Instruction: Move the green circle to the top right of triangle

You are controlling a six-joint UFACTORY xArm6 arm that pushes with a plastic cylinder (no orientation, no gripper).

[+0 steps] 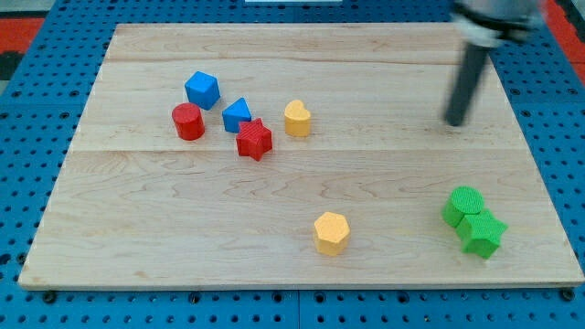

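Risk: my tip [454, 122], a bare rod end effector holding nothing, may drag the touching green star [482, 235] along with the green circle [463, 205] toward the blue triangle [237, 115].

A lab bench: wooden board [302, 196] on blue pegboard [41, 73] (holes in a grid).

Pale wood board [302, 196] on a blue pegboard [37, 64].
The board's planks ran across the view under even light; the perforated blue surface showed on every side.
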